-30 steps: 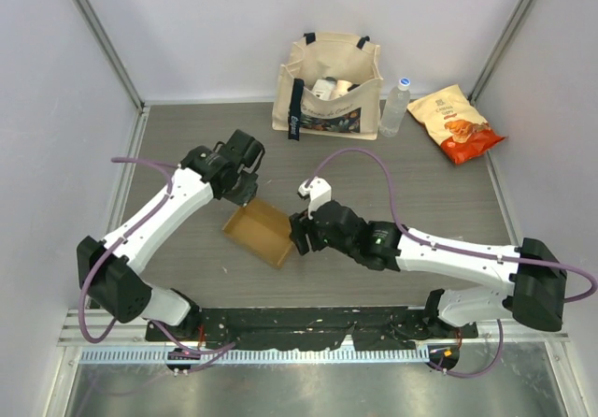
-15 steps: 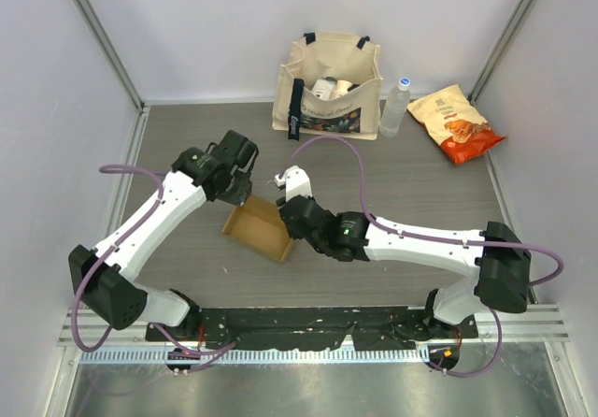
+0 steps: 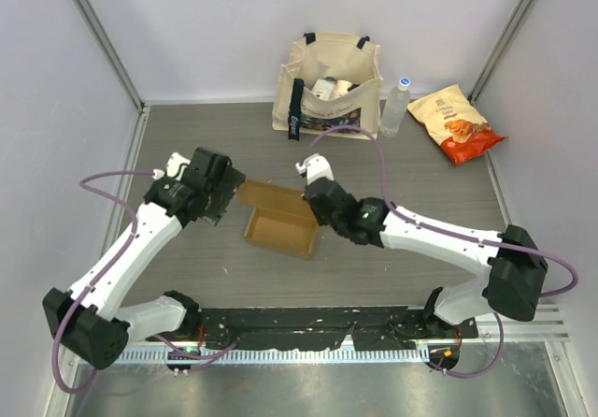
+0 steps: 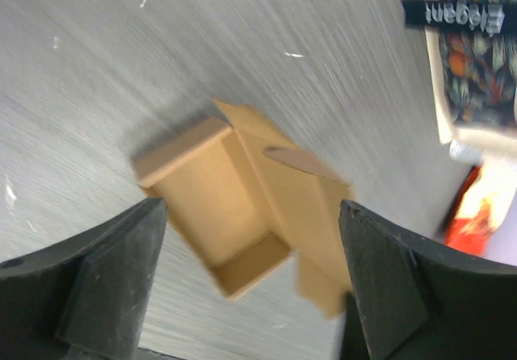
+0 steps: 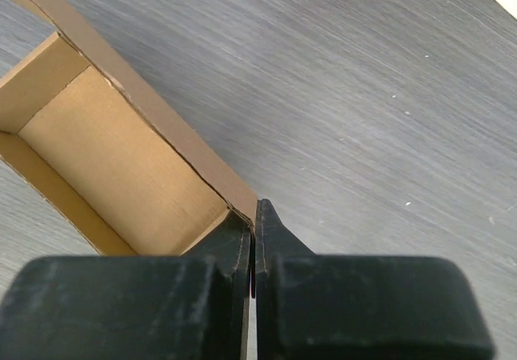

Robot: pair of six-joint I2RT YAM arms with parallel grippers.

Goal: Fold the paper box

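Grey wood-grain table (image 3: pixel 420 193), white walls behind.
- Paper box (image 3: pixel 278 227): brown, open-topped, at table centre between both arms; long flap along far side.
- Left gripper (image 3: pixel 220 202): jaws wide apart, holding nothing, just beside box's left end. Wrist view shows box lying beyond the two fingers (image 4: pixel 113 271).
- Right gripper (image 5: pixel 253 215): jaws pressed together, tips pinching box's far right corner.
- Far edge: tote bag (image 3: pixel 327 85), bottle (image 3: pixel 396 107), snack packet (image 3: pixel 456 122).
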